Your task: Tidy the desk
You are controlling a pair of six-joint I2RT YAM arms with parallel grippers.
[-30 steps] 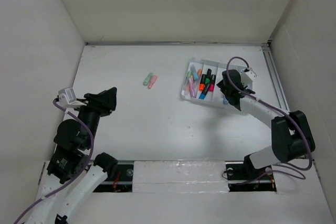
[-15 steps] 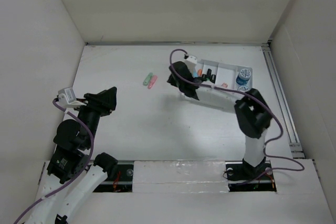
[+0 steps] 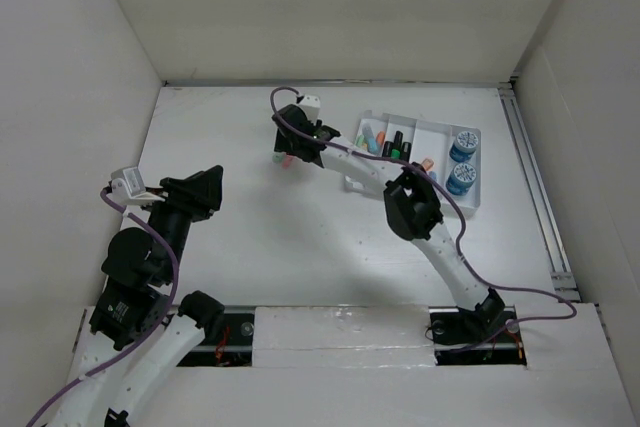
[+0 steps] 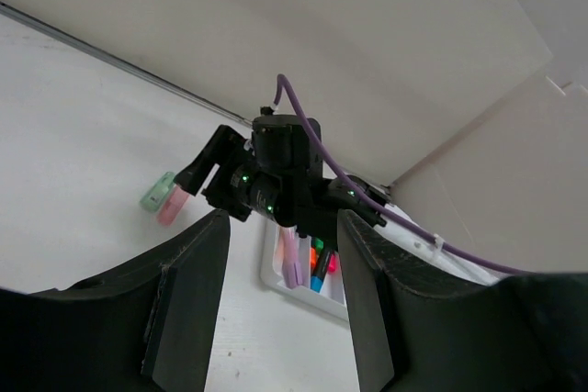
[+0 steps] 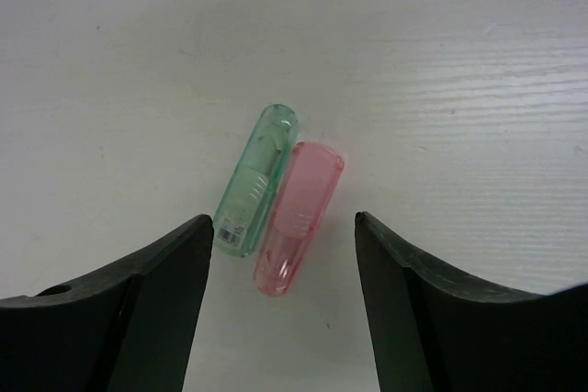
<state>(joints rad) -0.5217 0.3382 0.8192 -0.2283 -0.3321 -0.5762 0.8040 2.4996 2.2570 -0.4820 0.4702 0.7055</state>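
The right gripper (image 5: 280, 227) hovers with jaws open over the touching pink tube (image 5: 308, 181) and green tube (image 5: 255, 192) mid-frame, so closing may trap both or squirt one across the table (image 5: 459, 89).

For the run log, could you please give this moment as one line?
right end effector: open, above pink piece and green piece | pieces: side by side on desk | left end effector: open, empty

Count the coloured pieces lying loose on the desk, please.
2: a green piece and a pink piece lie side by side beneath the right gripper. Its arm could hide others.
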